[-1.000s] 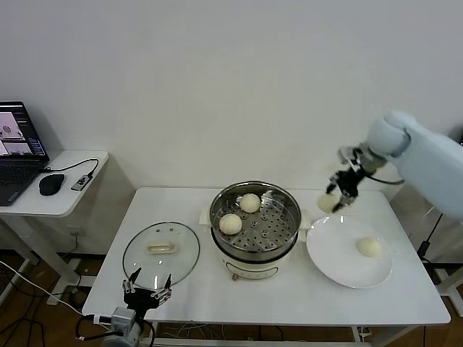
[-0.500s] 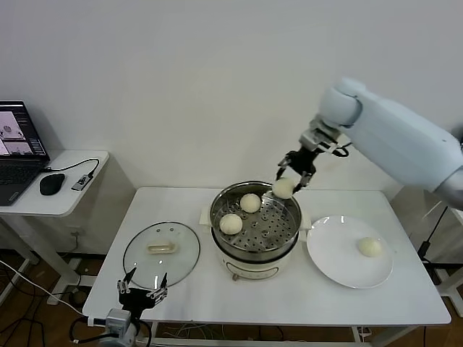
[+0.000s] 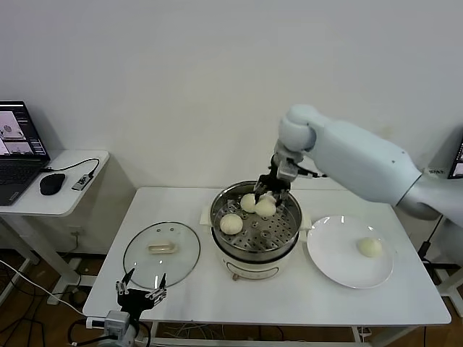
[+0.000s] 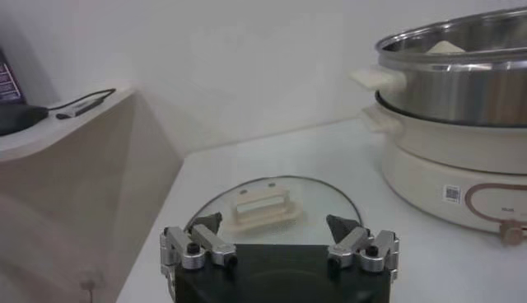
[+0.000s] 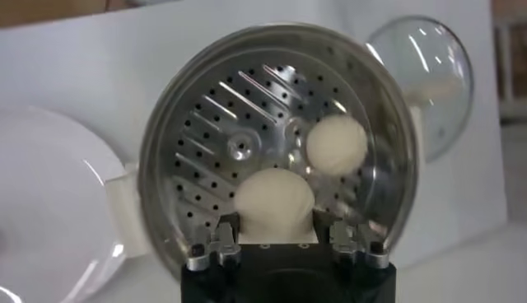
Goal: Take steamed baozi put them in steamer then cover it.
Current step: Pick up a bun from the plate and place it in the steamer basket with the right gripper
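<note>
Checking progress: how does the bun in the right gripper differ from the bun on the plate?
The held bun hangs over the steamer, pinched by the right gripper; the plate bun lies free on the white plate, untouched. Both are round, smooth, cream-white.

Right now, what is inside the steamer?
Two baozi rest on the perforated tray of the steamer: one near its front-left, one at the back. The right gripper holds a third baozi over the tray. The space under the tray is hidden.
</note>
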Motion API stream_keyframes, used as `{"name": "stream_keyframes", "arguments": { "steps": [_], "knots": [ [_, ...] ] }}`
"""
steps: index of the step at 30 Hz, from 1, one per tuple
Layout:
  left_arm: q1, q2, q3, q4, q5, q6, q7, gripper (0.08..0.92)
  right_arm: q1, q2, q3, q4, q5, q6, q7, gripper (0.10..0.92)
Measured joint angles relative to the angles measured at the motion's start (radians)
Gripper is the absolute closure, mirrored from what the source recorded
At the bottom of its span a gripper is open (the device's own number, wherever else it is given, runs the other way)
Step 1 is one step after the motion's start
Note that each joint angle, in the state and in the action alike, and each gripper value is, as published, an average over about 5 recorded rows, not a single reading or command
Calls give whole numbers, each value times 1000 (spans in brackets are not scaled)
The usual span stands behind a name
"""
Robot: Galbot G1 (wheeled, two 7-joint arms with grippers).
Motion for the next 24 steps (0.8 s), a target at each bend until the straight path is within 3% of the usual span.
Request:
{"name": "stream_keyframes", "arguments": {
  "steps": [24],
  "knots": [
    [2,-1,5,-1,2,0,1,177,-106,-8,0,139,-119,69,19,459]
  ]
}}
